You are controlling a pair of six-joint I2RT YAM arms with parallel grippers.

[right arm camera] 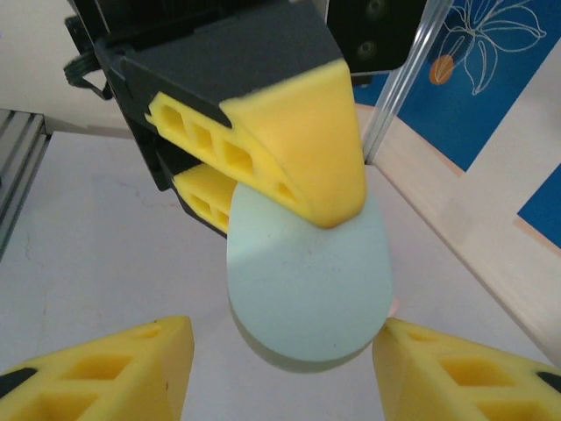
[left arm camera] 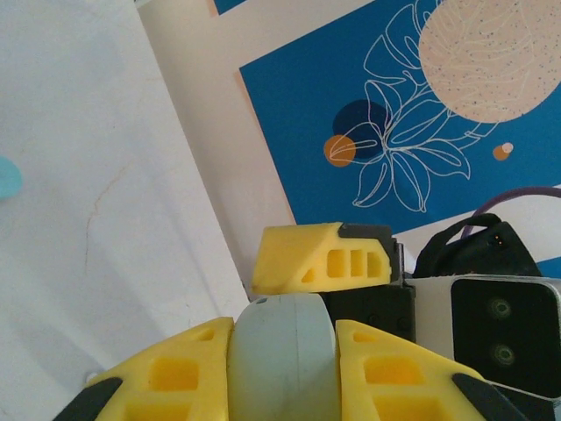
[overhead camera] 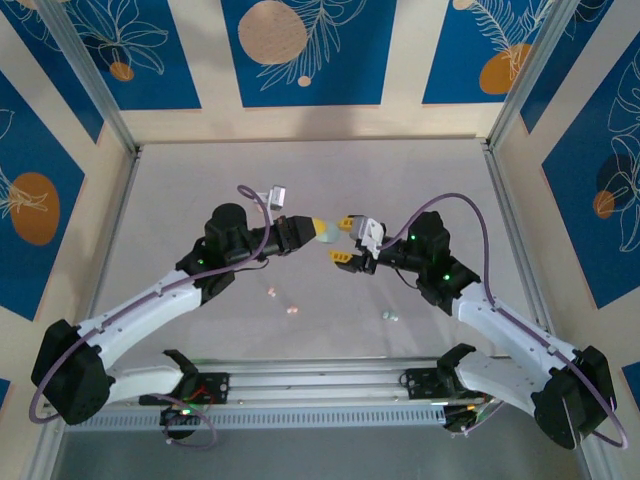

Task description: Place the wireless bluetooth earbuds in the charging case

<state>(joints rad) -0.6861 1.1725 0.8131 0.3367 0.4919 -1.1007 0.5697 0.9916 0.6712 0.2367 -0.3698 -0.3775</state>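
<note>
Pale grey worktop (overhead camera: 180,190) carries the earbuds (overhead camera: 292,308) loose between the arms. Two pink ones lie close together left of centre, and a pale one (overhead camera: 390,316) lies well apart to the right. Above the middle, the charging case (right arm camera: 307,281), a rounded pale blue shell, hangs off the surface, clamped between the left fingers (left arm camera: 175,381). Its inside is hidden. The right fingers (right arm camera: 123,368) stand spread apart facing it, gripping nothing. Blue leaf-print walls (overhead camera: 300,50) enclose the scene.
</note>
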